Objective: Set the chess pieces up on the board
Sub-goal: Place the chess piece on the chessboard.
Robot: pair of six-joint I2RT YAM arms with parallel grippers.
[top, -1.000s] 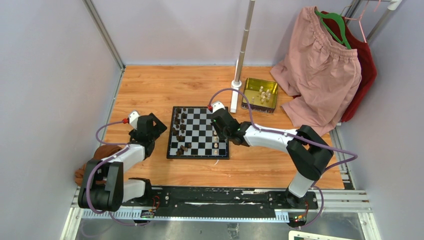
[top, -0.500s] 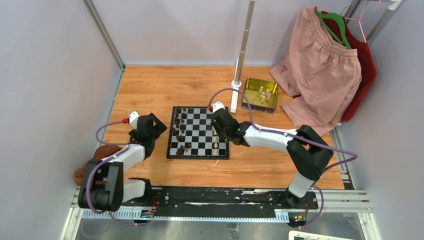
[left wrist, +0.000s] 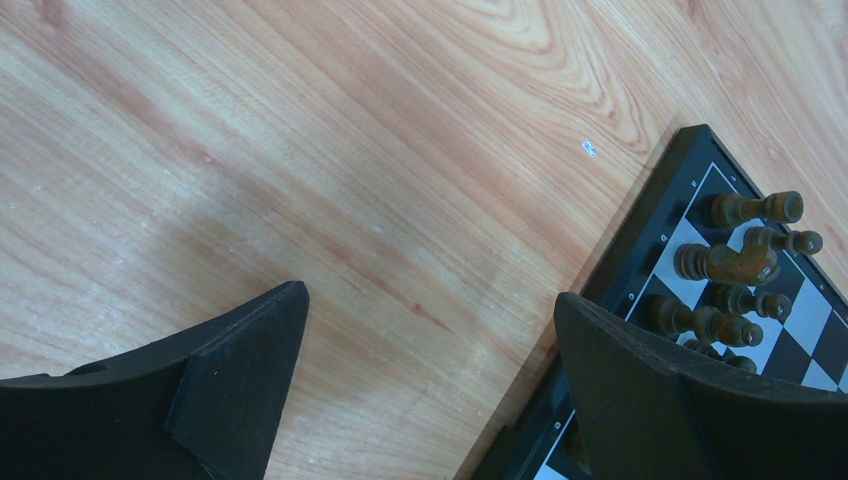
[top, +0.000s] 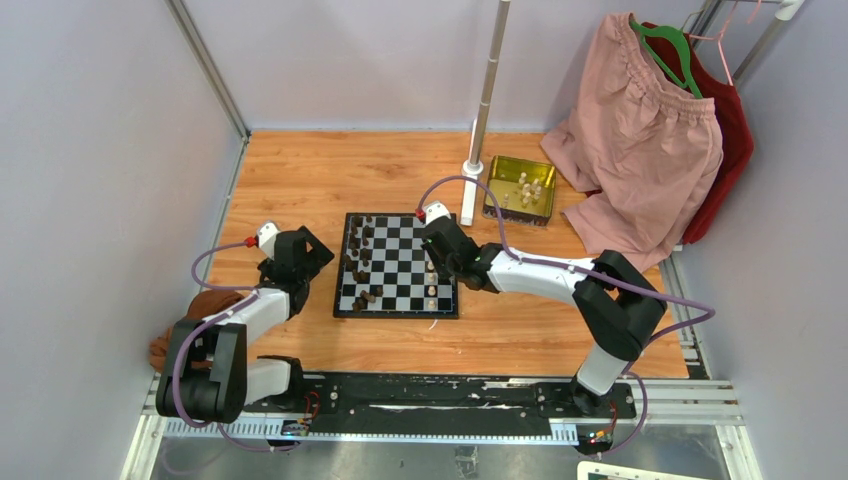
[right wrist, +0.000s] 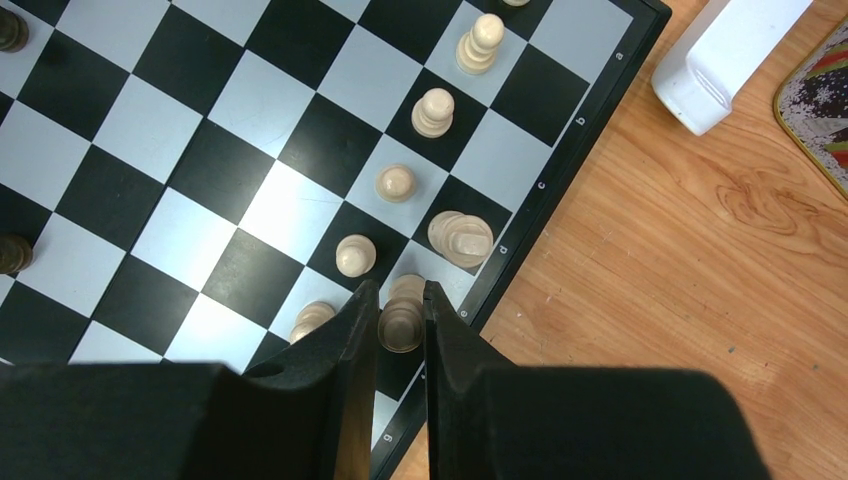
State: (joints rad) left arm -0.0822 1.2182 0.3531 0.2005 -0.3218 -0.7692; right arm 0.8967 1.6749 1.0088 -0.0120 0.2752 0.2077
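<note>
The black and white board point(top: 395, 268) lies in the middle of the wooden table. Dark brown pieces point(top: 356, 245) stand along its left side and show in the left wrist view point(left wrist: 725, 262). Cream pieces point(right wrist: 434, 112) stand in a line by its right edge. My right gripper point(right wrist: 400, 290) is shut on a cream piece point(right wrist: 400, 322) just above the board's point(right wrist: 290, 210) right edge squares; it also shows in the top view point(top: 432, 268). My left gripper point(left wrist: 430, 295) is open and empty over bare wood beside the board's left border point(left wrist: 640, 250); it shows in the top view point(top: 318, 255) as well.
A gold tin point(top: 520, 188) holding several cream pieces point(top: 527, 186) stands at the back right. A white pole base point(top: 468, 200) is next to the board's far right corner. Pink clothing point(top: 640, 140) hangs at the right. A brown cloth point(top: 205, 305) lies by the left arm.
</note>
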